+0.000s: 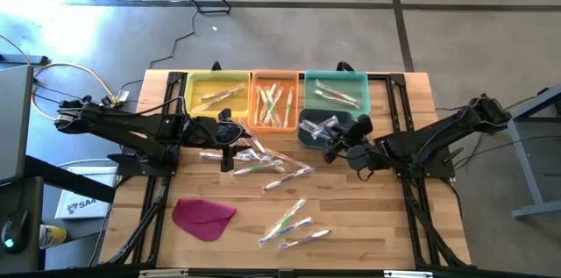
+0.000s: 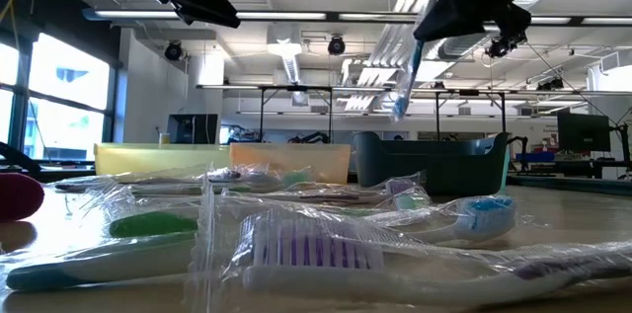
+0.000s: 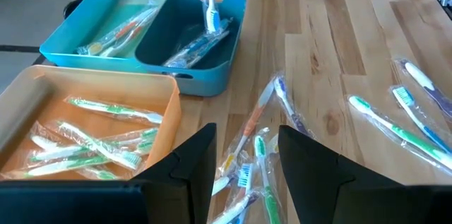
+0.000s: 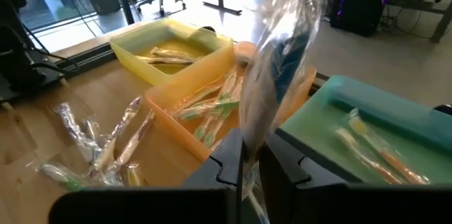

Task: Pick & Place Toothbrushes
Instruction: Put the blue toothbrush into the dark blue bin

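Wrapped toothbrushes lie in a loose pile (image 1: 263, 162) mid-table, with a few more (image 1: 294, 225) near the front edge. Four bins hold others: yellow (image 1: 219, 92), orange (image 1: 276, 101), teal (image 1: 336, 92) and dark blue-grey (image 1: 308, 133). My right gripper (image 1: 333, 142) is shut on a blue-handled wrapped toothbrush (image 2: 405, 81), above the dark bin. My left gripper (image 3: 247, 160) is open, holding nothing, and hovers over the far left part of the pile. My right gripper pinches the blue toothbrush through its clear wrapper (image 4: 248, 155) between its two fingers, near one end of the wrapper. The toothbrush reaches out beyond the fingertips, along the fingers. It is lifted clear, slanting with its bristle end (image 3: 210, 18) downward over the dark bin (image 3: 212, 54).
A flat magenta piece (image 1: 203, 217) lies at the front left of the table. The bins stand in a row along the far edge, the dark one just in front of the teal one. Bare wood shows at the right of the table (image 1: 386, 217).
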You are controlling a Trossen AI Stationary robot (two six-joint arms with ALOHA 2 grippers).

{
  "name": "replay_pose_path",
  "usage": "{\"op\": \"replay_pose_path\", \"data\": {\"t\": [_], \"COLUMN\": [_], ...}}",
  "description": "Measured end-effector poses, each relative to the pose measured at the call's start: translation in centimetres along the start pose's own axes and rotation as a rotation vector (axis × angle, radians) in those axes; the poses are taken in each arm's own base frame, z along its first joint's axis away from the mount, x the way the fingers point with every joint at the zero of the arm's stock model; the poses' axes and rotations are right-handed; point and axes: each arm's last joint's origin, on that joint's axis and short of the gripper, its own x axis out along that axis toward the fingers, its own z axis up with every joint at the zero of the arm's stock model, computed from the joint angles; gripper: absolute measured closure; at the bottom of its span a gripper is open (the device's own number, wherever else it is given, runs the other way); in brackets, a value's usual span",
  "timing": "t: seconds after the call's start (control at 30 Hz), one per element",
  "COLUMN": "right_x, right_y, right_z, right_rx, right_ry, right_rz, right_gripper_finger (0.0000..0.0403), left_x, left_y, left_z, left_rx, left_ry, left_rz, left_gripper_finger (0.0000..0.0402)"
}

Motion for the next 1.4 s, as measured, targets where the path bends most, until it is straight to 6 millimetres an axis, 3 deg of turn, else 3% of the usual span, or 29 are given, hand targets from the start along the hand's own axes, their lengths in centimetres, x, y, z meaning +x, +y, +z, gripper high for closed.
{"op": "replay_pose_path", "data": {"t": [0.3,0.83,1.17,1.4], "right_x": [-0.2,0.7,1.9,2.8], "right_y": [-0.5,-2.5,-3.6,-4.2], "right_z": [-1.8,-6.2,-6.8,-6.7], "right_rx": [0.030,0.232,0.266,0.304], "right_ry": [-0.001,-0.064,-0.010,0.037], "right_rz": [-0.024,0.055,0.067,0.082], "right_gripper_finger": [0.0384,0.0384,0.0384,0.0322], "left_x": [0.0,0.0,0.0,0.0], "left_y": [0.0,0.0,0.0,0.0], "left_z": [0.0,0.0,0.0,0.0], "left_rx": [-0.020,-0.023,-0.024,-0.028], "left_ry": [0.000,0.000,-0.001,-0.002], "left_rz": [0.000,0.000,0.000,0.000], "left_gripper_finger": [0.0254,0.0254,0.0254,0.0254]}}
